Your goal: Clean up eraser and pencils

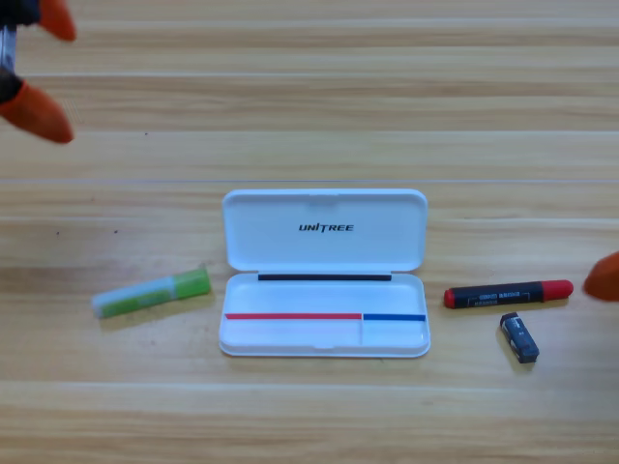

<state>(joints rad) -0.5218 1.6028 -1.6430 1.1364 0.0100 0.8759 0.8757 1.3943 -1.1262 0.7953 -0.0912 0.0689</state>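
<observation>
Wooden table [319,97] holds open white case [325,232]; left end effector [34,68] gapes empty.

A: What kind of place is this?

B: It looks like a robot test bench in a lab. The wooden bench [309,87] fills the whole frame, with no wall or floor visible.

A: What shows it?

B: In the middle lies an open white case [325,232] with "UNITREE" printed in its lid, and orange tips of the left gripper [34,72] show at the upper left corner. The tip of the right gripper [607,277] shows at the right edge.
</observation>
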